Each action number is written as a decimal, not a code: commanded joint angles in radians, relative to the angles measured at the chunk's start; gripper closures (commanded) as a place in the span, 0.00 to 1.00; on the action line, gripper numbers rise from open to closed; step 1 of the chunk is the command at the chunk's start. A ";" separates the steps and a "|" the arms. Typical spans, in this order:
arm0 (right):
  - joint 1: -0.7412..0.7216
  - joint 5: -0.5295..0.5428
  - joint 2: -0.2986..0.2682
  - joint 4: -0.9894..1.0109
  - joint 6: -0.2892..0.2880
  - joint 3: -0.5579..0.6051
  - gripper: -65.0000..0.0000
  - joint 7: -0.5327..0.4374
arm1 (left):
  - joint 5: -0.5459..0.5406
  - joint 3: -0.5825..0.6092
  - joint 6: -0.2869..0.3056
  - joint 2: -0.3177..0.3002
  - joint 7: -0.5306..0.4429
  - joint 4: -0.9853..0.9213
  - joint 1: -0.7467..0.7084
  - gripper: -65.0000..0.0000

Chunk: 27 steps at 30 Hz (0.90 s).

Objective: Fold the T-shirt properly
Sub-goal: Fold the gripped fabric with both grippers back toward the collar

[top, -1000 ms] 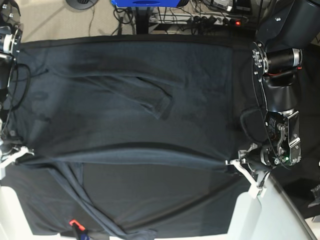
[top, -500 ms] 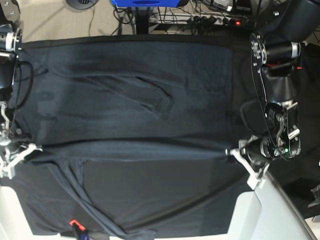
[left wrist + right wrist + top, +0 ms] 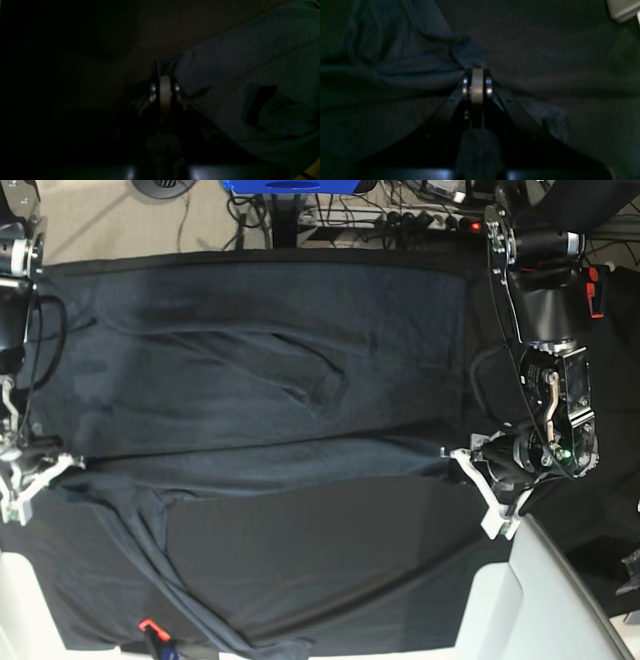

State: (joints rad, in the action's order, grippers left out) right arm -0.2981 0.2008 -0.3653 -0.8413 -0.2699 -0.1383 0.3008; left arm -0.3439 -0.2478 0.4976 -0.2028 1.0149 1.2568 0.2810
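The dark slate-grey T-shirt (image 3: 250,350) lies spread over the far half of the black-covered table, with a sleeve flap (image 3: 310,385) folded onto it. Its near folded edge runs taut between my two grippers. My left gripper (image 3: 455,457) is shut on that edge at the right; the left wrist view shows the closed tips (image 3: 163,72) pinching fabric (image 3: 237,75). My right gripper (image 3: 58,467) is shut on the edge at the left, and the right wrist view shows its tips (image 3: 477,71) clamping bunched fabric (image 3: 395,70). A strip of shirt (image 3: 170,580) trails toward the near edge.
Black table covering (image 3: 330,570) lies bare in the near half. A small red item (image 3: 147,625) sits at the near edge. White surfaces flank the near corners (image 3: 540,600). Cables and a power strip (image 3: 430,220) lie beyond the far edge.
Both grippers have moved toward the far side, drawing the shirt's held edge with them. The taut fold line between them sits further from the near edge than before.
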 commanded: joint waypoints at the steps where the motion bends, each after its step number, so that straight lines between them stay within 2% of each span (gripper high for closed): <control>1: -0.022 -0.001 -0.022 -0.014 0.001 -0.010 0.99 -0.013 | -0.014 -0.003 0.002 -0.007 0.003 0.030 0.014 1.00; 6: -0.017 -0.001 -0.025 -0.014 0.001 -0.082 0.99 0.030 | -0.014 -0.003 0.002 -0.004 0.032 0.113 -0.029 1.00; 11: 0.003 -0.001 -0.028 -0.014 0.001 -0.086 0.99 0.044 | -0.014 -0.003 0.003 -0.004 0.069 0.157 -0.059 1.00; 20: 0.050 -0.001 -0.028 -0.016 0.001 -0.088 0.99 0.045 | -0.014 -0.003 0.005 -0.008 0.069 0.172 -0.108 1.00; 24: 0.067 0.002 -0.045 -0.014 0.001 -0.090 0.99 0.070 | -0.014 -0.003 0.005 -0.010 0.071 0.172 -0.121 1.00; 27: 0.075 0.002 -0.048 -0.016 -0.002 -0.146 0.99 0.076 | -0.014 -0.003 0.005 -0.007 0.072 0.209 -0.141 1.00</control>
State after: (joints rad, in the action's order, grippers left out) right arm -0.2028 0.2020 -0.3859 -0.8413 -0.2768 -0.2790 0.3946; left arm -0.3428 -0.2474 0.4984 -0.1993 1.0985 1.4429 0.1177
